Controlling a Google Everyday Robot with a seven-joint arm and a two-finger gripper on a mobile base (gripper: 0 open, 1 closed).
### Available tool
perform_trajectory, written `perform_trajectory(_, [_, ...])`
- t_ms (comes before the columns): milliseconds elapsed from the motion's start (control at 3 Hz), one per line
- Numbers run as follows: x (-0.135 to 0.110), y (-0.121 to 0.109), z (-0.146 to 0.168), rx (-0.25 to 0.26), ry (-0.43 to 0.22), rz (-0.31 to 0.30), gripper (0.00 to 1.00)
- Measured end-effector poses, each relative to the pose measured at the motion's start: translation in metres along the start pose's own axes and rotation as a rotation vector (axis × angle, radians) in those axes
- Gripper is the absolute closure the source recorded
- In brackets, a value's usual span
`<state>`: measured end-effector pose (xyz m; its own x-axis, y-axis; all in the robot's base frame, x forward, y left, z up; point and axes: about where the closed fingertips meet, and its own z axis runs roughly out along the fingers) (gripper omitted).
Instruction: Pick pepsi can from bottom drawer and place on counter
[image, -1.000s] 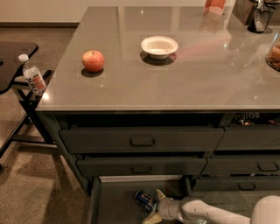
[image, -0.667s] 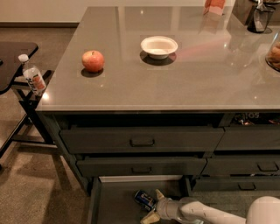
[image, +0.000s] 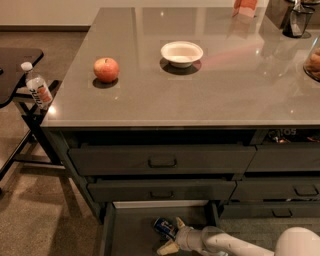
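The pepsi can lies on its side in the open bottom drawer, near the drawer's middle. My gripper reaches in from the lower right on a white arm; its pale fingers are spread, one above and one below the can's right end. The jaws are open and do not hold the can. The counter is the large glossy grey slab above the drawers.
On the counter sit a red apple and a white bowl; more items stand at the far right back edge. A clear bottle with an orange label stands beside a small black side table at left. Two shut drawers sit above the open one.
The gripper and arm have shifted only slightly; the can lies in the same spot in the drawer.
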<state>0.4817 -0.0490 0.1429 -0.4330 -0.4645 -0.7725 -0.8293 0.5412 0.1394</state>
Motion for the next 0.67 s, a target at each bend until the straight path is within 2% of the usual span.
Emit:
perform_trajectory(333, [0.0003,-0.0009,0.0004,0.0,-0.001,0.002,0.18])
perform_trajectory(667, [0.0003,-0.0009,0.0005,0.0,-0.001,0.002,0.41])
